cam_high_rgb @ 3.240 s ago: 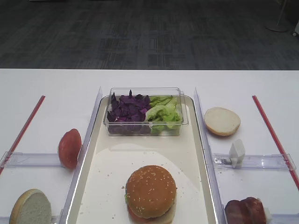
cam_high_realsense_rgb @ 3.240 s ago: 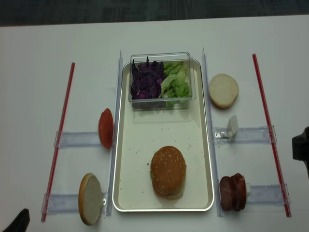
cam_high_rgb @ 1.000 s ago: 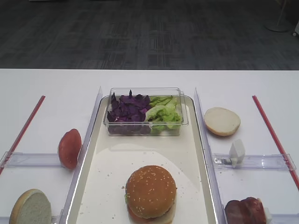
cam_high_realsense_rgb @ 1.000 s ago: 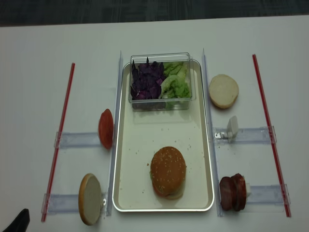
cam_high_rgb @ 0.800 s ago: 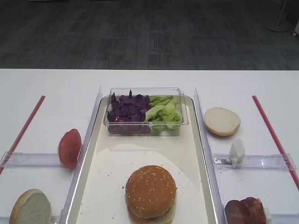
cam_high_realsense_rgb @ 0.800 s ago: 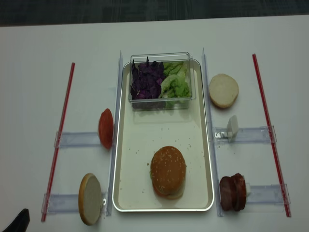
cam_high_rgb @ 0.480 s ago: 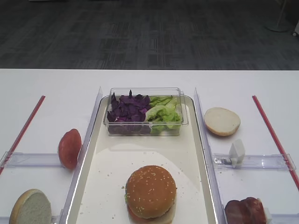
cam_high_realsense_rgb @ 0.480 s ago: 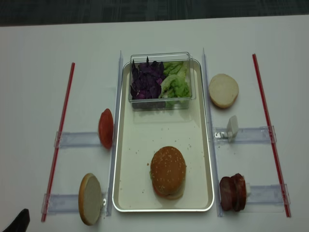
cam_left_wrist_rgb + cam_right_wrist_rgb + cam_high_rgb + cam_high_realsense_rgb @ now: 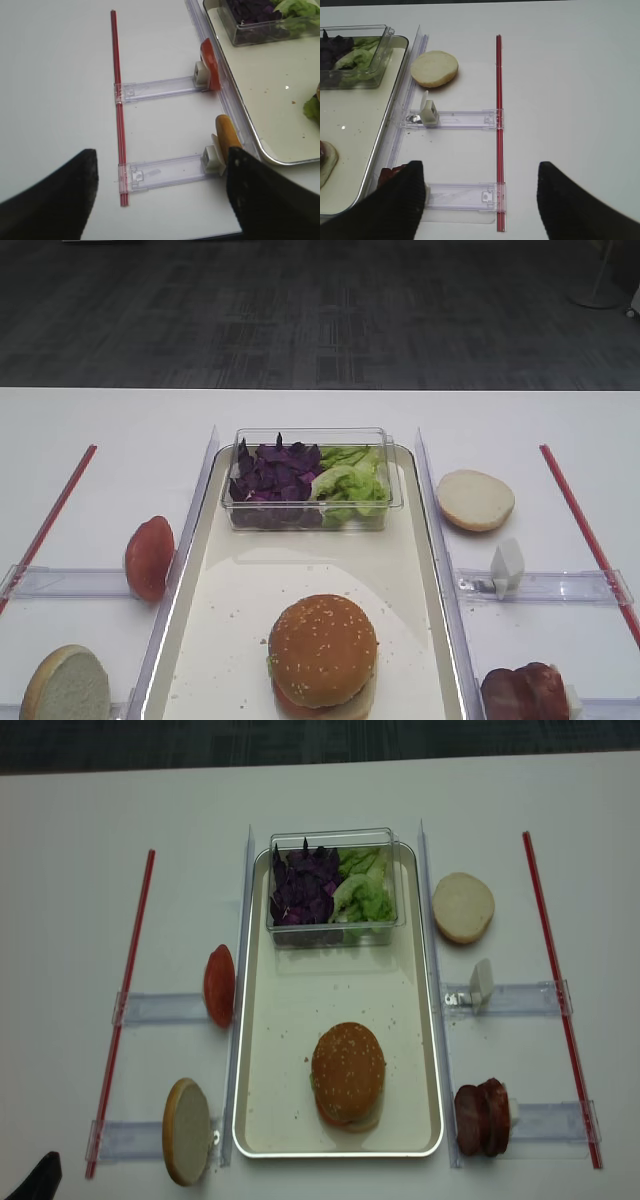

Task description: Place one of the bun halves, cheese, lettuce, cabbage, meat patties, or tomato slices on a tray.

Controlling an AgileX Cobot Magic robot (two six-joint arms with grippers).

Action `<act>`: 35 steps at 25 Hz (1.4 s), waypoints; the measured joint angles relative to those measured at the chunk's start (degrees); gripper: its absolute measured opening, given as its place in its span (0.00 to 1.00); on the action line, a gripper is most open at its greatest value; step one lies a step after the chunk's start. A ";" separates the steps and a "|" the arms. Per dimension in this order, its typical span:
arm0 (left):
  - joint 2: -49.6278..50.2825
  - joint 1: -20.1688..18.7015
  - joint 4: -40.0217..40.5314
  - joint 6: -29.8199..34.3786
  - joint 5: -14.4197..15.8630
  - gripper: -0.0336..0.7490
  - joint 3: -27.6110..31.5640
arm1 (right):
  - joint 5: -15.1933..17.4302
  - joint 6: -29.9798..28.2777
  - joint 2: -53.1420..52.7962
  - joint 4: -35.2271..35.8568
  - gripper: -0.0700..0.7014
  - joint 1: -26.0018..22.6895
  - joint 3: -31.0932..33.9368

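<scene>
Tray (image 9: pixel 412 970): lies mid tabletop (image 9: pixel 60 920), a seeded bun top (image 9: pixel 348 1066) stacked at its near end.
Meat patties (image 9: pixel 482 1118): upright just beside the tray's right rim; likely next pick, lift them clear of it.
Right fingers (image 9: pixel 400 200): spread wide, holding nothing.
Left fingers (image 9: pixel 50 205): spread, empty.

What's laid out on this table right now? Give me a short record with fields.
tray: middle of the table, long and cream-white
burger: assembled on the tray, seeded bun on top
clear box: far end of the tray, holding cabbage and lettuce
tomato slice: upright, left of the tray
patties: upright, right of the tray
plain bun halves: one far right, one near left
grippers: both open, holding nothing
</scene>
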 joint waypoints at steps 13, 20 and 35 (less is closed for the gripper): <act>0.00 0.00 0.00 0.00 0.00 0.67 0.00 | 0.00 0.00 0.00 0.00 0.75 0.00 0.00; 0.00 0.00 0.00 0.00 0.00 0.67 0.00 | 0.00 0.00 0.00 0.00 0.75 0.00 0.00; 0.00 0.00 0.00 0.00 0.00 0.67 0.00 | 0.00 0.00 0.00 0.00 0.75 0.00 0.00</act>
